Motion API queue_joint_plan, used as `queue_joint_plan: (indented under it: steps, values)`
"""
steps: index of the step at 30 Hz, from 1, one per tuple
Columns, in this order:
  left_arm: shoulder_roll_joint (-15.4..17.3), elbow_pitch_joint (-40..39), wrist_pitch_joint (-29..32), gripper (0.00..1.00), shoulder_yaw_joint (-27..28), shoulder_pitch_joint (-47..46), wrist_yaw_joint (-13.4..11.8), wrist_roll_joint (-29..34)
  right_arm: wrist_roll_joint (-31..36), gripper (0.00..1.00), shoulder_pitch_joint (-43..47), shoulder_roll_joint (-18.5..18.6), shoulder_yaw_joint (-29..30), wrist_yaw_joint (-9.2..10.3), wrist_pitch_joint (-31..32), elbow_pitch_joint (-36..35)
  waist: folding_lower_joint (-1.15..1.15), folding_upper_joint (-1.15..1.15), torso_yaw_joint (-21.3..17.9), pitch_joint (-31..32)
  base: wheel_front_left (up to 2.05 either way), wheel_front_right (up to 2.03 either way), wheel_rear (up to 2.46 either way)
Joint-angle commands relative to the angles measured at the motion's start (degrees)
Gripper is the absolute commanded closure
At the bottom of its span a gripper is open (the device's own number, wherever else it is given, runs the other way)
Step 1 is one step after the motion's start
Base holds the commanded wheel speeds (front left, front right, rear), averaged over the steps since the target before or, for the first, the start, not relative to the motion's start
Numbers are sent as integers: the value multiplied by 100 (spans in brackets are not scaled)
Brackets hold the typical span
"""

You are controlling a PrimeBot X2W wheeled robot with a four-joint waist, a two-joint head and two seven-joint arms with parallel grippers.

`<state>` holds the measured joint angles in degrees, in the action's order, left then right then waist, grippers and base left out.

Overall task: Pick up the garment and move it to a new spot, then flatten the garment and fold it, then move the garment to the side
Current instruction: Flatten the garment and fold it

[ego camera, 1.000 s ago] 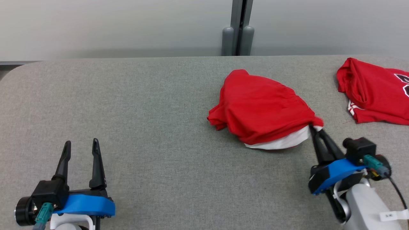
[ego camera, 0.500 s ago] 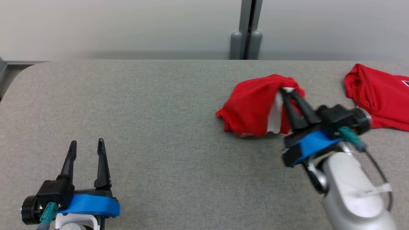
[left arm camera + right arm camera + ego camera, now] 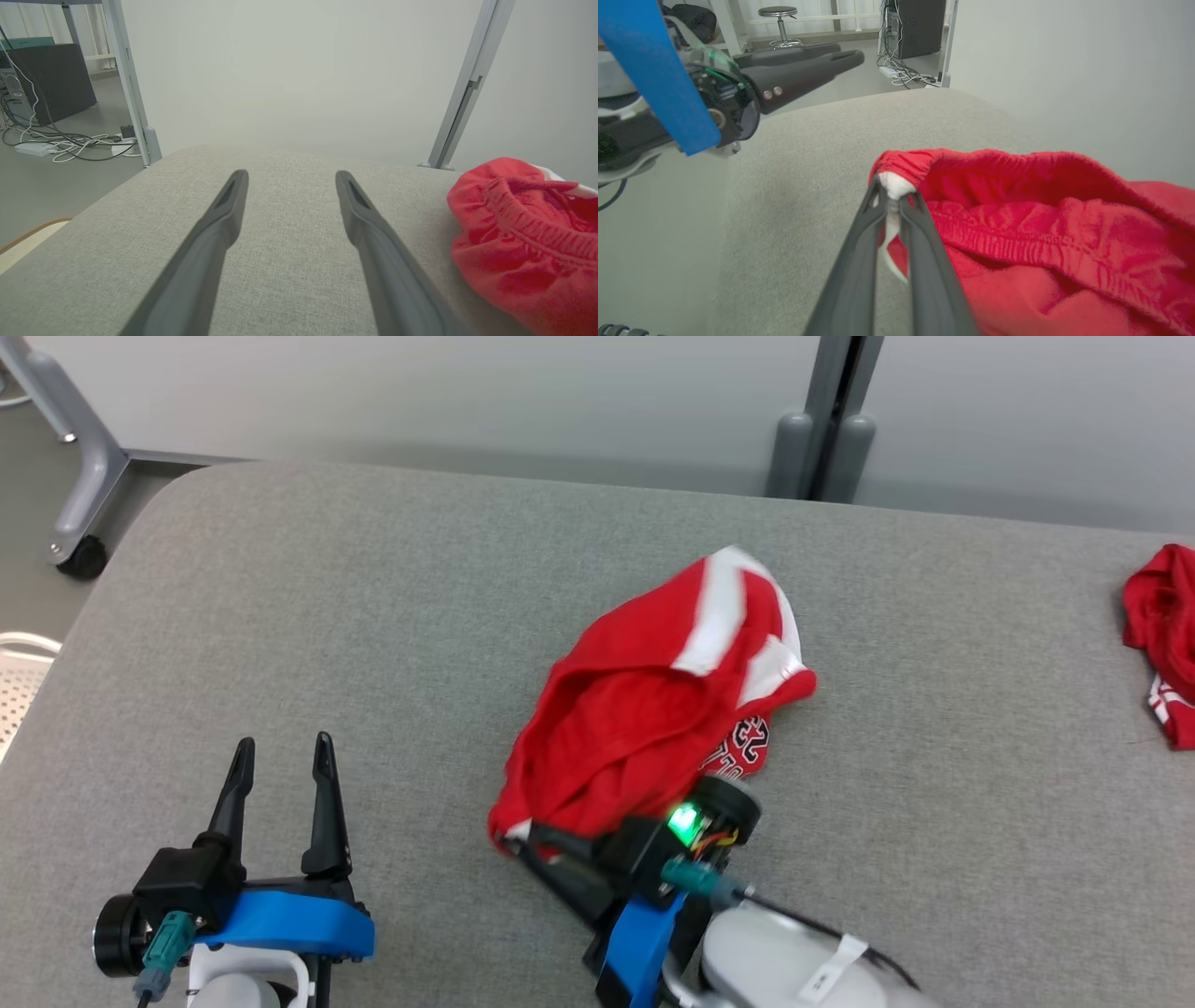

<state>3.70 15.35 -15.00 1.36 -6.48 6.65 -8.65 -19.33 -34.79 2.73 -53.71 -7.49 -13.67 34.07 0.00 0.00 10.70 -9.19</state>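
Head view: the red shorts (image 3: 635, 728) lie bunched in the middle of the grey table (image 3: 373, 616), and the right gripper (image 3: 515, 840) is clamped on their near-left corner. The left gripper (image 3: 285, 747) sits near left, fingers apart and empty.

Left wrist view: the shorts lie to its right.

Right wrist view: the fingers pinch the waistband's white edge.

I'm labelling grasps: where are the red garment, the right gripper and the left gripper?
red garment (image 3: 635, 728), head view, middle of its red cloth.
right gripper (image 3: 891, 198), right wrist view, between fingertips pinching the garment's edge.
left gripper (image 3: 285, 751), head view, gap between its open fingertips.
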Motion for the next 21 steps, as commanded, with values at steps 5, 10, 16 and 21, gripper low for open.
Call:
queue_joint_plan:
  steps: [5, 10, 16, 21]
  values:
    - [-27, 37, -25, 0, 6, -117, 35, -36, -508, 75, -120, 25, -972, -1, -41, 237, 0, 0, 110, -86, 0, 0, 0]
    - [-42, 28, -25, 0, 100, -108, 33, -25, -731, 0, -212, 26, -1271, -1, -98, 463, 0, 0, 3, -105, 0, 0, 0]
    - [-48, -7, -25, 0, 198, -22, 31, 37, -549, 0, -219, 22, -784, -1, -156, 452, 0, 0, -262, -33, 0, 0, 0]
    - [-26, -60, -25, 0, 297, 19, 41, 78, -27, 0, 15, 151, 456, -1, -156, 121, 0, 0, -455, 15, 0, 0, 0]
